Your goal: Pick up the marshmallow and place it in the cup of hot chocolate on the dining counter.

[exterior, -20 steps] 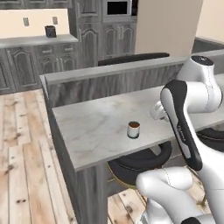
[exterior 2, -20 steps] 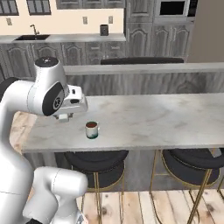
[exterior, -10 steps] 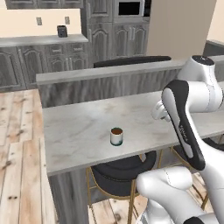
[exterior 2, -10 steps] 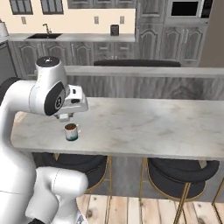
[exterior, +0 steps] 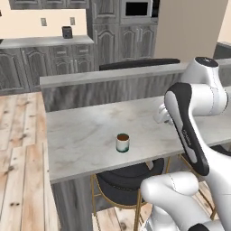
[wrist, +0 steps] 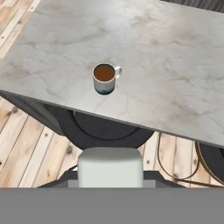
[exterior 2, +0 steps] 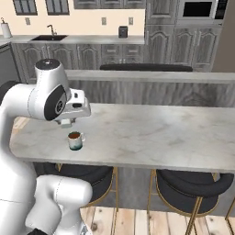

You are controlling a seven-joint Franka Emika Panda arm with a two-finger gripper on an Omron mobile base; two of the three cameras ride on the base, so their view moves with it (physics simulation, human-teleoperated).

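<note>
Grey marble tabletop [exterior: 85, 135] with a raised wood-grain ledge [exterior: 108, 88] along its far side. Cup of hot chocolate [exterior: 122, 142] stands upright near the tabletop's near edge. Fingers [wrist: 110, 181] clenched on the marshmallow [wrist: 110, 166], held above the floor side, apart from the cup. Black stool [exterior 2: 87, 176] below.

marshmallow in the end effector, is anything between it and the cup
Nothing visible. In the hand view the marshmallow sits in the end effector, and only bare counter lies around the cup, whose brown top is uncovered.
</note>
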